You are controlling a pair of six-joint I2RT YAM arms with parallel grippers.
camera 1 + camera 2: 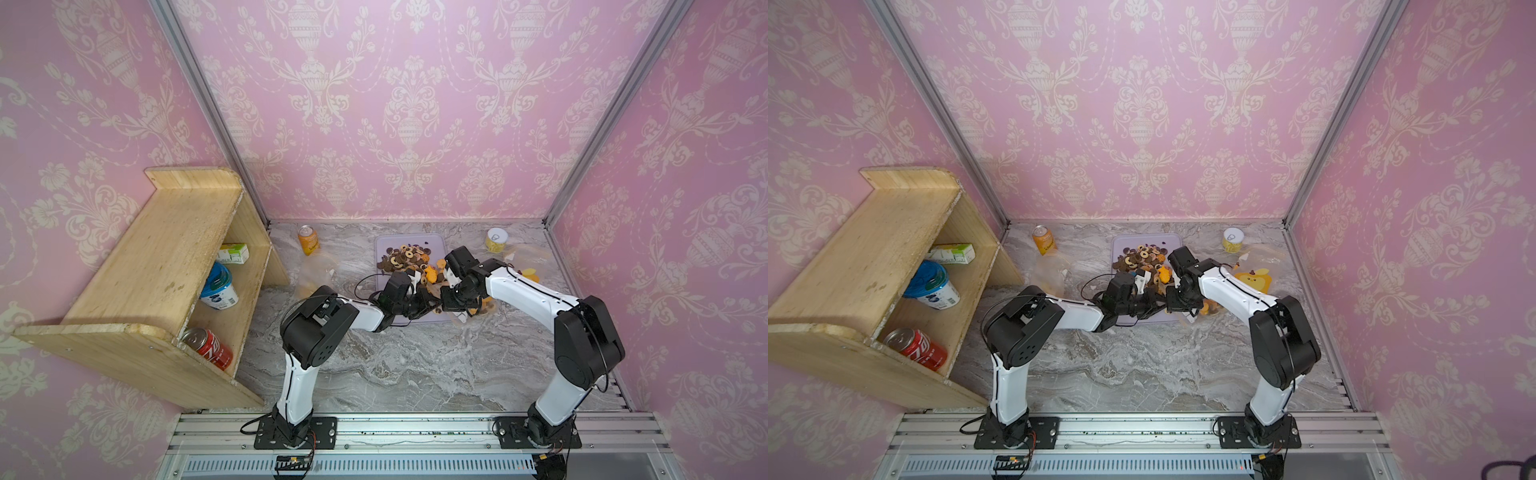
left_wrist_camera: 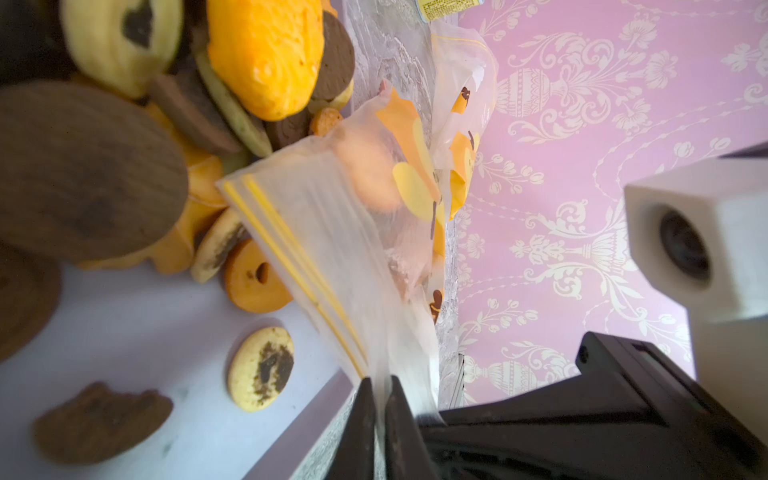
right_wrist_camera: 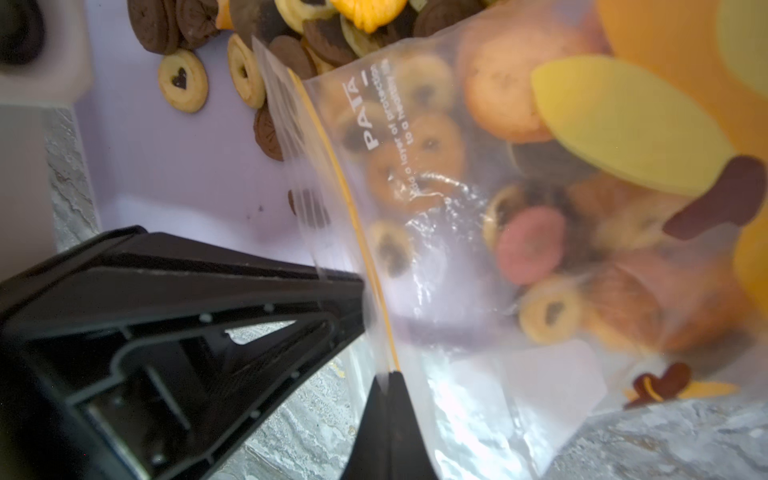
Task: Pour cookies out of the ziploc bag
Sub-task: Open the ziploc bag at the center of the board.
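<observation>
marble tabletop (image 1: 415, 365): beneath the left gripper (image 2: 380, 399) and the right gripper (image 3: 388, 390), spreading well past both.
wooden shelf (image 1: 158, 249): well off to the left gripper's outer side, against the wall; inside, a green-and-white carton (image 1: 235, 253), a blue-lidded tub (image 1: 218, 286) and a red can (image 1: 210, 347).
lavender tray (image 1: 384, 245): under and ahead of both grippers; loaded with a heap of cookies (image 1: 405, 257), plus one larger orange lump (image 1: 430, 274) just ahead of the fingertips.
ziploc bag (image 3: 457, 232): strung between the two grippers, mouth and yellow zip strip toward the tray, body trailing off the tray's near corner on the right gripper's side; more cookies inside, tan rings, a pink round, orange ones.
cartoon-face bag (image 1: 1254, 280): flat on the table, to the right gripper's outer side.
crumpled clear bag (image 1: 316, 276): on the table, to the left gripper's outer side.
left gripper: fingers pressed together, a fold of the ziploc bag's clear plastic clamped between them, just beside the zip strip.
right gripper: fingers pressed together on the ziploc bag's edge, right where the zip strip ends; left gripper's black frame just beside.
orange can (image 1: 308, 240), yellow can (image 1: 496, 240): standing well ahead of the grippers near the back wall, either side of the tray.
cookies: mostly heaped on the tray ahead of the grippers, dark brown, tan and orange; a few singles loose on bare tray close to the left fingertips; others inside the ziploc bag.
</observation>
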